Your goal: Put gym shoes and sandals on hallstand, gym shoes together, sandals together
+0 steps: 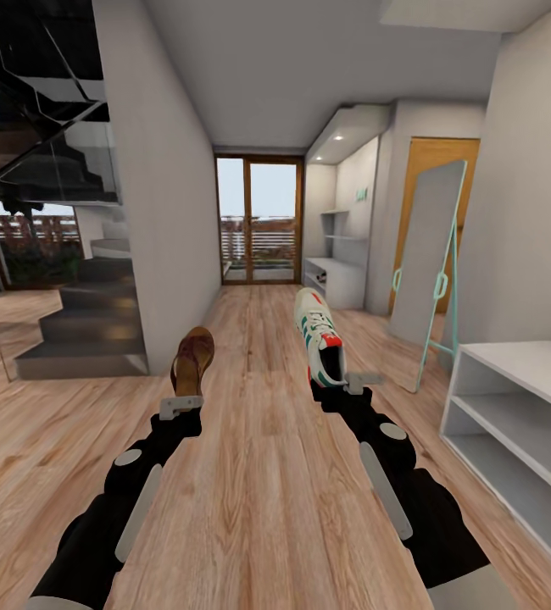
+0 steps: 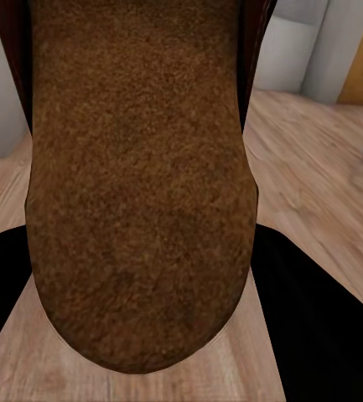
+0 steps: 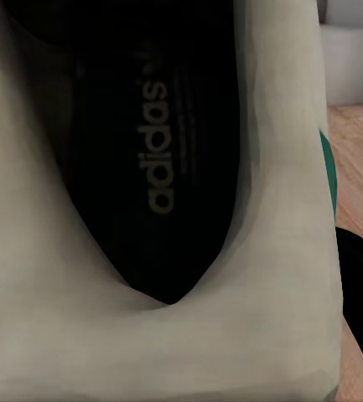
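Holding a sandal (image 1: 192, 361) in the left gripper (image 1: 180, 407), jaws clamped on its heel, toe pointing away, raised above the floor (image 1: 258, 474). Holding a gym shoe (image 1: 319, 335) in the right gripper (image 1: 346, 385), jaws clamped on its heel end, toe pointing down the corridor. Seen close from the left wrist, the sandal's brown footbed (image 2: 139, 184); from the right wrist, the shoe's dark insole (image 3: 147, 159). Hallstand (image 1: 336, 271) well ahead at right, past a leaning mirror (image 1: 428, 254); white low shelf unit (image 1: 521, 424) near right.

Both arms reach forward, left tool (image 1: 184, 398) and right tool (image 1: 342, 381) each clamped on a load.
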{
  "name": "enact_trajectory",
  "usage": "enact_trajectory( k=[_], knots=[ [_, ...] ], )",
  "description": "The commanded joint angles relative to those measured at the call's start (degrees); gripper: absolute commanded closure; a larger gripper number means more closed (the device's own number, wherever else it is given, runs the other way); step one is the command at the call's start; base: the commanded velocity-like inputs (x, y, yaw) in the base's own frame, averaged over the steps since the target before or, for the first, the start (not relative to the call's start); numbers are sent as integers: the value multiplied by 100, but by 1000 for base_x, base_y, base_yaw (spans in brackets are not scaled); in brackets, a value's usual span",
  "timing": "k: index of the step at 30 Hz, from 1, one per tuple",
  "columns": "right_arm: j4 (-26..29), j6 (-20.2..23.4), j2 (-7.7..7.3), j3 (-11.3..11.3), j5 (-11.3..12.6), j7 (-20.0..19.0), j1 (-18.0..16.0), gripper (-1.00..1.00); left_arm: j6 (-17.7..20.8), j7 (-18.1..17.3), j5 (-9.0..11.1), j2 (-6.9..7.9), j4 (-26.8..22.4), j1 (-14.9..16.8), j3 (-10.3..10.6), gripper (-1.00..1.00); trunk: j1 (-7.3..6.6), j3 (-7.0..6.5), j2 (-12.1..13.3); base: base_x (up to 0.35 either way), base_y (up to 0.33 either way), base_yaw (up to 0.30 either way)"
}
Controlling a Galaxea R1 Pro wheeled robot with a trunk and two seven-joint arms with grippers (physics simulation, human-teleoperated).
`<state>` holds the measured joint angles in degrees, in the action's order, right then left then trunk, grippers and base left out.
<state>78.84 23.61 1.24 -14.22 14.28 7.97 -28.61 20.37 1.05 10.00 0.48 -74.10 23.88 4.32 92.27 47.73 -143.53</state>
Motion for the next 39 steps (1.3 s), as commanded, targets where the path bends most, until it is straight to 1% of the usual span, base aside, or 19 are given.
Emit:
enact_trajectory(
  k=[1,39],
  knots=[
    [8,18,-1,-10,58,55,-5,100,29,18,46,4,-8,3,8,100,2,7,-3,346,0,0],
    [12,12,-1,-10,62,47,-5,100,29,18,44,4,-8,5,8,100,2,7,-3,346,0,0]
  ],
)
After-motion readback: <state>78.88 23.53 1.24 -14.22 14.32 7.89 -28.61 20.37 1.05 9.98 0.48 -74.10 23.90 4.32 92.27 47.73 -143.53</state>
